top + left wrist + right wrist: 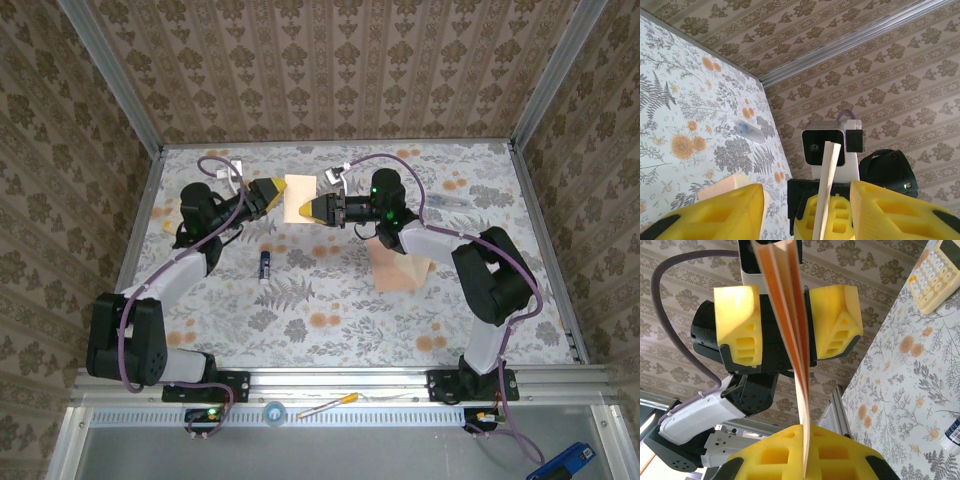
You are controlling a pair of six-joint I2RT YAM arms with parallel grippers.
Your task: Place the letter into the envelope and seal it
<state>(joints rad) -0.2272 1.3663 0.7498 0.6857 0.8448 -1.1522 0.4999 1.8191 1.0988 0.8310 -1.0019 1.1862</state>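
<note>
While the right gripper (322,208) pinches the letter (300,192) and holds it flat above the table (330,300), the left gripper (267,194) faces it, jaws wide, one finger on each side of the sheet. The envelope (402,270) lies flat behind the right gripper, under its arm.

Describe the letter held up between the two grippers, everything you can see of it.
The letter is a thin, pale salmon paper rectangle, held above the floral table between the arms, its face toward the top camera. Edge-on from the right wrist, it shows two orange-pink layers lying close together. The right gripper has its jaws shut on one edge; the left gripper has its jaws open either side of the opposite edge.
</note>
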